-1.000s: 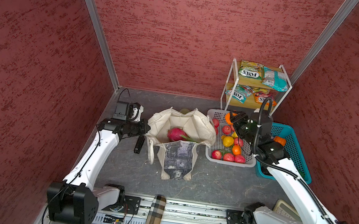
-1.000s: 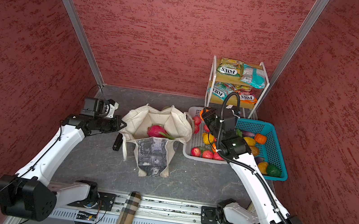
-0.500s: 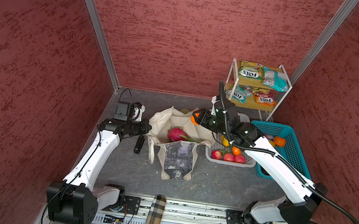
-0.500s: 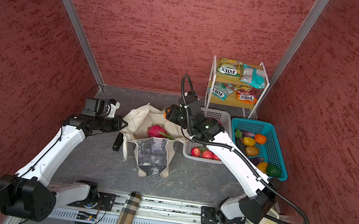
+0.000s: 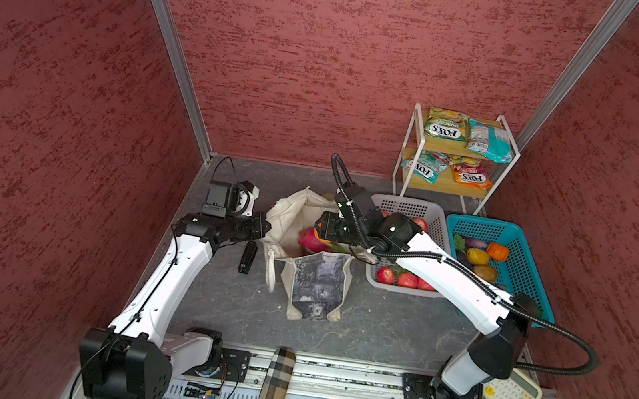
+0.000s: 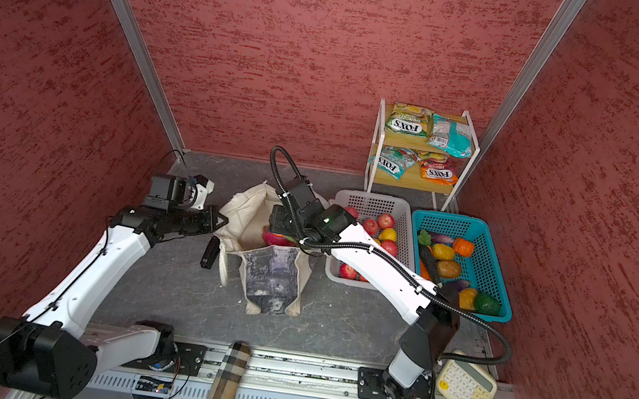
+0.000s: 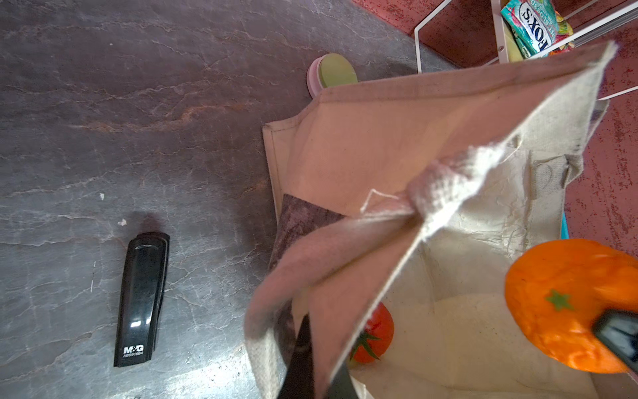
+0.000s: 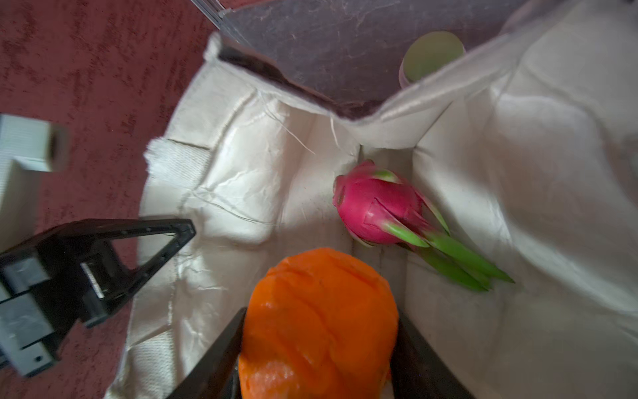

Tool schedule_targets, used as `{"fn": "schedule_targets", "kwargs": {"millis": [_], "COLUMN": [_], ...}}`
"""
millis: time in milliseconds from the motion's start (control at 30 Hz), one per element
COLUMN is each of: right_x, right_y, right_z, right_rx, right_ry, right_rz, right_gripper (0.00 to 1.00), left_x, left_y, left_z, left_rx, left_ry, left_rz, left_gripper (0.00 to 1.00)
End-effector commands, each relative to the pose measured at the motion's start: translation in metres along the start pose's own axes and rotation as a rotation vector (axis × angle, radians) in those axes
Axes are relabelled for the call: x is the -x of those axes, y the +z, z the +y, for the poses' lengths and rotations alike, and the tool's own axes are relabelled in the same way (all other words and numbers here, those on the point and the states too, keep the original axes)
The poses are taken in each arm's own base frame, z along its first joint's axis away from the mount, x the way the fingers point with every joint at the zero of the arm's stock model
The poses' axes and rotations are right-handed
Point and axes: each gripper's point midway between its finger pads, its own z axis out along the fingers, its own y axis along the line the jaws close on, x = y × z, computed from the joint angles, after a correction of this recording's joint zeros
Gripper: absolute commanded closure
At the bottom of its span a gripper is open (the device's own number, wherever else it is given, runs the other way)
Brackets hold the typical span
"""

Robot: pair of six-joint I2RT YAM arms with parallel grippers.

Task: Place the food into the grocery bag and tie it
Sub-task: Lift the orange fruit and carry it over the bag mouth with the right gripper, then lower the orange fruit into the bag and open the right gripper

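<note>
Your left gripper pinches the bag rim, jaws pressed on cloth. Your right gripper clamps an orange over the open bag. Dragon fruit lies inside.

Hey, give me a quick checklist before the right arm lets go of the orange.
1. Grip of right gripper on orange: ok.
2. Position of orange above bag mouth: ok.
3. Hold of left gripper on bag rim, mouth open: ok.
4. Bare bag floor beside dragon fruit: ok.
5. Drop height gentle enough: cannot tell.
</note>
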Motion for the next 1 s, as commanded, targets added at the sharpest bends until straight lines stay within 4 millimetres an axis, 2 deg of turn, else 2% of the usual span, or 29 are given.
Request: {"fn": "schedule_targets", "kwargs": {"millis": [0,267,533,633,833,967], "right_x": [0.002,-0.01,-0.019,-0.024,-0.04,-0.05], "right_y": [-0.004,0.013,0.031,0.044,0.08,0.094], "right_z": [-0.002,-0.008,-0.002,0.0,-0.008,-0.017], "right_rx": [-0.04,-0.073,-0.061,-0.051,-0.108,-0.153], "right_ry": [-0.031,-0.015,-0.035,-0.048,-0.059,-0.075], "right_rz": [-0.003,0.034,0.072,0.094,0.168,0.193], "right_gripper": [0.53,0.53,0.52,0.52,0.48,0.38], "left_x": [0.002,0.0,0.001,0.001,0.0,0.0], "left_y": [-0.002,-0.001,-0.004,-0.004,-0.003,-0.003], "left_z": [-0.005,-0.009,-0.01,-0.008,-0.008,-0.01], "left_rx": [-0.017,-0.029,-0.008,-0.002,-0.001,-0.011], "left_ry": [0.027,0.029,0.042,0.039,0.037,0.04], "left_rz": [-0.026,-0.017,-0.029,-0.037,-0.028,-0.027], "left_gripper": [1.0,1.0,1.0,1.0,1.0,1.0]}}
